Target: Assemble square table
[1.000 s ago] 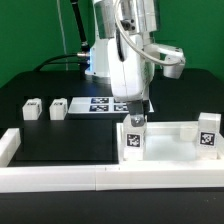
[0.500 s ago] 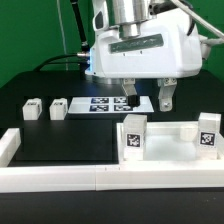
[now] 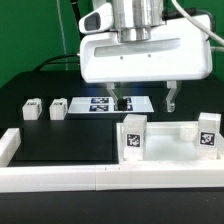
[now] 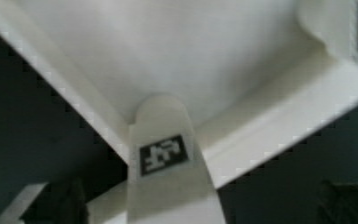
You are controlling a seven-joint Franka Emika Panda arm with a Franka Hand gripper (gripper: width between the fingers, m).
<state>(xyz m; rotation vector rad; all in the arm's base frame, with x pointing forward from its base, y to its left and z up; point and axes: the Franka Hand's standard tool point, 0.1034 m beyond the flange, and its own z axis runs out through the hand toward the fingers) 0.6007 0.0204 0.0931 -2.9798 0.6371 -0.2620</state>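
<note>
Tool (image 3: 145, 98) has lifted, jaws apart, off upright leg (image 3: 134, 136).

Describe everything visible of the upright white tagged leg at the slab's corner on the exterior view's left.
This short white plastic leg stands upright in the corner of the white rimmed square slab, a black-white tag on its facing side. Its base meets the slab; the open gripper hangs above, touching nothing.

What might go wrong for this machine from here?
The pincer hangs open and empty above the square table. If it comes down off-centre, a finger might knock the upright leg askew, should that leg not be fully seated. The loose leg lies close beside a second loose leg, so grabbing one might nudge the other.
</note>
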